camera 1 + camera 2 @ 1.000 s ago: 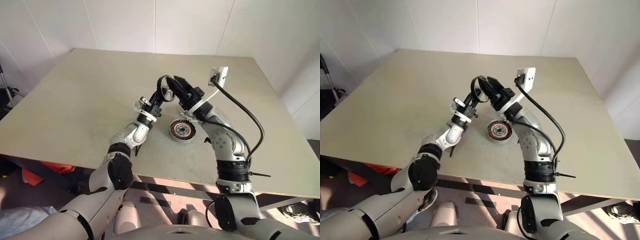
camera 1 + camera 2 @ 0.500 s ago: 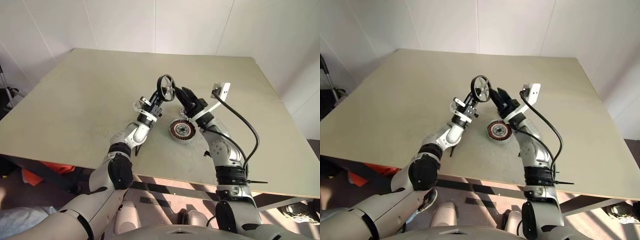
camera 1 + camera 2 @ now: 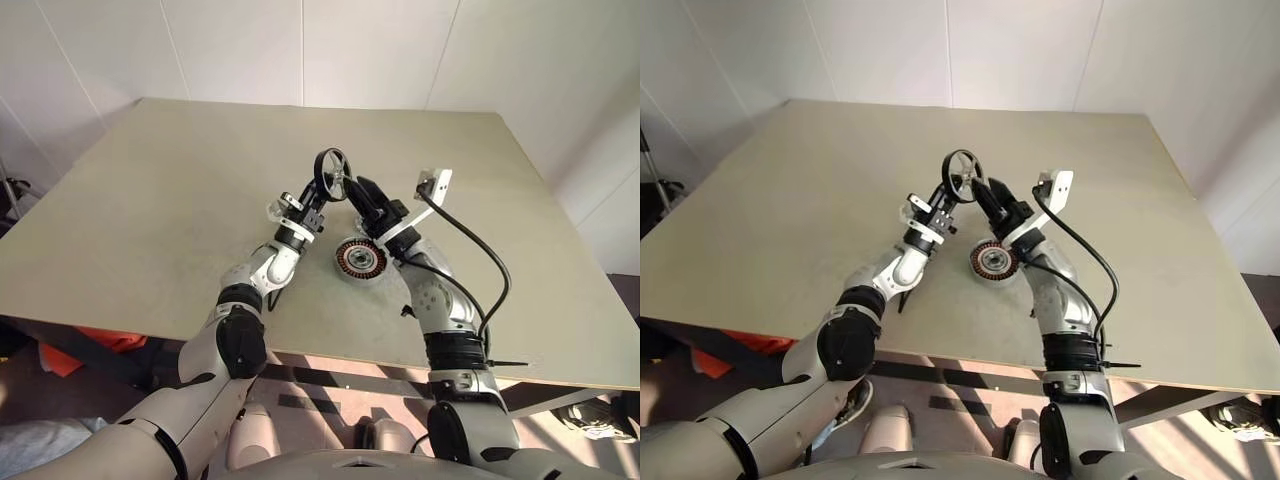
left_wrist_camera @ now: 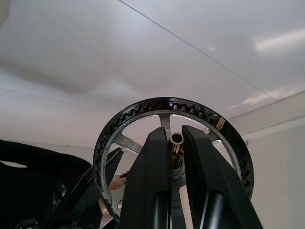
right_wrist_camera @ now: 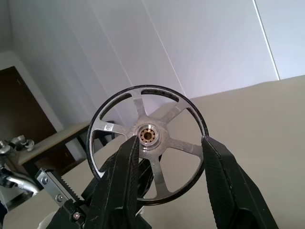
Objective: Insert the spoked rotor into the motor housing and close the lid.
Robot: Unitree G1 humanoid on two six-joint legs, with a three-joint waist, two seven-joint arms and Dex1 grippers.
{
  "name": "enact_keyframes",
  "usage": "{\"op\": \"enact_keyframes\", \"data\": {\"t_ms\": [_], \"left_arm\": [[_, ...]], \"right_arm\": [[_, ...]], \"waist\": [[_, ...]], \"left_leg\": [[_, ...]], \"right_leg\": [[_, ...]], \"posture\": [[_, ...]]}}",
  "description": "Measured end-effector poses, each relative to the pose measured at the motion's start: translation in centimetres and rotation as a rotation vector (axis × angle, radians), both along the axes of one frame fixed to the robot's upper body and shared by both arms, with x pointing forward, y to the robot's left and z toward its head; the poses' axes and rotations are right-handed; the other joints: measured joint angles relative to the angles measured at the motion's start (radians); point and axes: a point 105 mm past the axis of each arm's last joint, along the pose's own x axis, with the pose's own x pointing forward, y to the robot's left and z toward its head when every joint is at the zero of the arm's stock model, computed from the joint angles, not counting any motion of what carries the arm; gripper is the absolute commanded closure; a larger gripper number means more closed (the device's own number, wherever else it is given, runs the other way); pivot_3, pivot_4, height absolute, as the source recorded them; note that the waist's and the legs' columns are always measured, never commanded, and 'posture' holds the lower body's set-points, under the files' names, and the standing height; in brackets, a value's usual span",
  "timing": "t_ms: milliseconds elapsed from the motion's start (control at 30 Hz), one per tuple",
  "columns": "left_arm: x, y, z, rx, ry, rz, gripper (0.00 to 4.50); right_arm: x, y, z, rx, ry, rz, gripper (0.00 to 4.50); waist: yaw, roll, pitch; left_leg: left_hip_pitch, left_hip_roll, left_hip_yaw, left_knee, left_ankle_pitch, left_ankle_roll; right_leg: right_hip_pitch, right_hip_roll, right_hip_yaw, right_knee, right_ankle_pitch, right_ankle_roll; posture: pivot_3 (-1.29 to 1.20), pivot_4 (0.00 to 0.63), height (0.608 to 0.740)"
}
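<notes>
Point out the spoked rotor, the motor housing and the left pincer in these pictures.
spoked rotor (image 5: 147, 135): right wrist view, on its centre hub.
motor housing (image 3: 360, 260): left eye view, on its dark centre.
left pincer (image 4: 175, 157): left wrist view, between its fingertips, shut on the rotor's shaft.

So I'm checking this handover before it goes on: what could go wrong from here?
1. The left gripper pinches only the thin hub shaft of the spoked rotor, so the rotor could pivot or slip.
2. The right gripper is open around the rim; closing off-centre might knock it loose.
3. The rotor is held in the air above the table, behind the motor housing; a drop could send it rolling away.
</notes>
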Motion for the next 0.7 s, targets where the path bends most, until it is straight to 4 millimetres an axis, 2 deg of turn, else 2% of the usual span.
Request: {"op": "enact_keyframes", "data": {"t_ms": [133,333,567,700], "left_arm": [[0.0,-0.1,0.0,0.004,-0.001,-0.002,4.39],[-0.1,-0.3,0.0,0.014,-0.002,-0.009,4.39],[0.0,-0.3,-0.1,0.021,0.001,-0.004,4.39],[0.0,-0.2,-0.1,0.022,0.002,-0.002,4.39]], "right_arm": [[0.1,0.4,0.7,0.004,-0.019,0.009,2.21],[0.0,1.6,0.6,0.011,-0.013,0.043,2.21],[0.1,1.7,0.4,0.013,-0.008,0.043,2.21],[0.2,1.6,0.2,0.01,0.001,0.039,3.16]], "waist": [[0.0,0.0,0.0],[0.0,0.0,0.0],[0.0,0.0,0.0],[0.001,0.0,0.0]], "left_leg": [[0.0,0.0,0.0,0.0,0.0,0.0],[0.0,0.0,0.0,0.0,0.0,0.0],[0.0,0.0,0.0,0.0,0.0,0.0],[0.0,0.0,0.0,0.0,0.0,0.0]], "right_leg": [[0.0,0.0,0.0,0.0,0.0,0.0],[0.0,0.0,0.0,0.0,0.0,0.0],[0.0,0.0,0.0,0.0,0.0,0.0],[0.0,0.0,0.0,0.0,0.0,0.0]], "posture": [[0.0,0.0,0.74],[0.0,0.0,0.74],[0.0,0.0,0.74],[0.0,0.0,0.74]]}}
